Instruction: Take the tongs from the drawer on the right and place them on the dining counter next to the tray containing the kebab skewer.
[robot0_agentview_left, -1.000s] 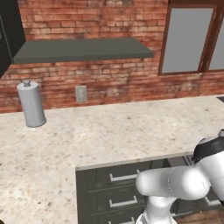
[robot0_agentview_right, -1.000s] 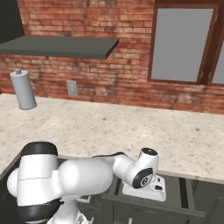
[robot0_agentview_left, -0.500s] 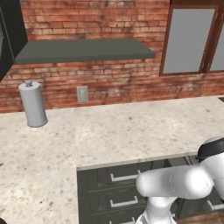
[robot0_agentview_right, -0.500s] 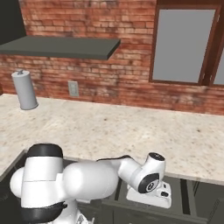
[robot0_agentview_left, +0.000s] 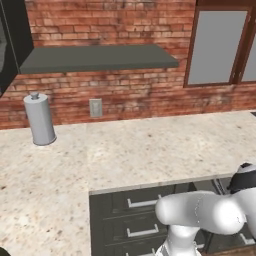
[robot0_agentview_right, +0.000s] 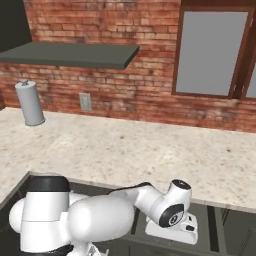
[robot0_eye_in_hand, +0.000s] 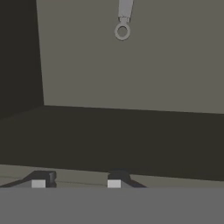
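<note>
Since the earlier frames, the arm has dipped lower into the open drawer (robot0_eye_in_hand: 131, 74), wrist now down below the surface (robot0_agentview_right: 125, 150) edge. Hand (robot0_eye_in_hand: 76, 183) sits near the drawer's front wall, fingertips (robot0_eye_in_hand: 114, 181) set wide apart with nothing visibly pinched between them. Tongs (robot0_eye_in_hand: 123, 19) lie well apart on the drawer floor, only the ringed end showing. Risk, as a judgement: fingers are still open, short of the tongs, so lifting now would likely come up empty.

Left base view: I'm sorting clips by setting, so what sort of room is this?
Most likely a kitchen: a speckled stone counter runs along a brick wall, with dark drawers below and a grey canister standing on it.
</note>
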